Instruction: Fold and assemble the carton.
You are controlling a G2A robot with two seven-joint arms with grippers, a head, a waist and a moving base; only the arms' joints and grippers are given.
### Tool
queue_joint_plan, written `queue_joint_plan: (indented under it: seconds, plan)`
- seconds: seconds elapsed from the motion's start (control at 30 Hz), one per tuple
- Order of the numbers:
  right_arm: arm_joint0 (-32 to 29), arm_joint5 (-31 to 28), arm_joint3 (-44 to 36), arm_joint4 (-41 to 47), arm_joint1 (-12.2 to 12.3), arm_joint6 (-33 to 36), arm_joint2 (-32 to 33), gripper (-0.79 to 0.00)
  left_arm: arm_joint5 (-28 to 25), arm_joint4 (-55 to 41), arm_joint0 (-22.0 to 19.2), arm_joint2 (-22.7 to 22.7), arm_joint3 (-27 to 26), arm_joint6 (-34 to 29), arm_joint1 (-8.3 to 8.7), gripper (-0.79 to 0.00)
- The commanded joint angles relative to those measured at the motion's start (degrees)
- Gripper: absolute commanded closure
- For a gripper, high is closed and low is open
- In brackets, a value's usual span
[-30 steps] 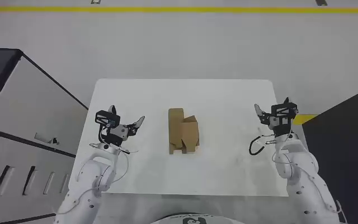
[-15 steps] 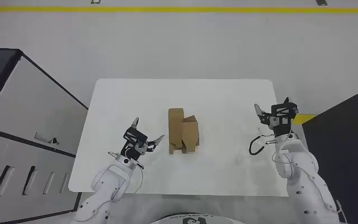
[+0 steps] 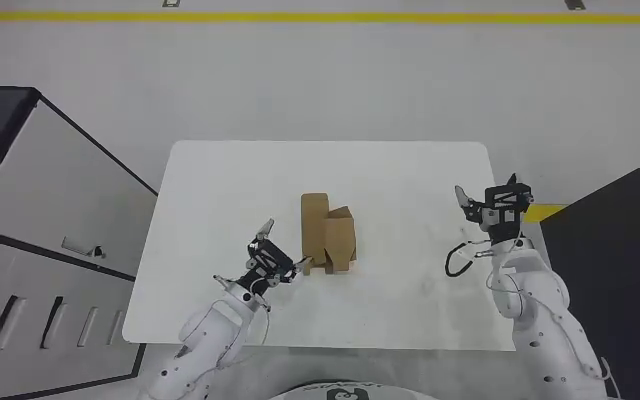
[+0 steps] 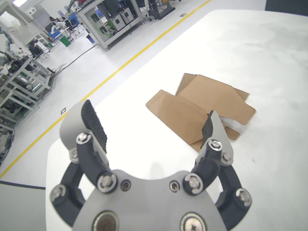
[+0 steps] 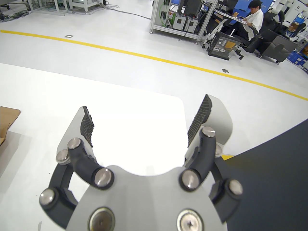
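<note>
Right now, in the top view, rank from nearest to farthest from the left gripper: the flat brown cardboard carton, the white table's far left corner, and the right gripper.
1. Flat brown cardboard carton, mid-table, just beside the left gripper.
2. White table's far left corner, on the left arm's side.
3. Right gripper, across the table at its right edge.

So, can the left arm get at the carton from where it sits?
Probably yes: its jaws stand open right beside the carton, at its near corner, and nothing lies between them.
</note>
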Motion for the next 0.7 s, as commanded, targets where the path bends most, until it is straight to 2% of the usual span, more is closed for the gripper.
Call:
queue_joint_plan:
  seconds: [0.0,0.13,0.37,0.43,0.67]
  plan:
    - [0.0,0.0,0.0,0.0,0.0,0.0,0.0,-0.785,1.34,2.2,-1.26,3.25,1.13,-1.92,-0.44,-0.785]
    - [0.0,0.0,0.0,0.0,0.0,0.0,0.0,-0.785,4.91,3.99,-3.51,7.32,2.16,-4.31,-1.34,-0.785]
    - [0.0,0.0,0.0,0.0,0.0,0.0,0.0,-0.785,4.78,4.28,-3.57,7.39,2.21,-4.26,-1.33,-0.785]
    - [0.0,0.0,0.0,0.0,0.0,0.0,0.0,-0.785,4.05,7.85,-3.8,8.26,2.63,-4.41,-1.23,-0.785]
    - [0.0,0.0,0.0,0.0,0.0,0.0,0.0,-0.785,7.99,14.89,-4.77,13.89,5.08,-11.77,-2.31,-0.785]
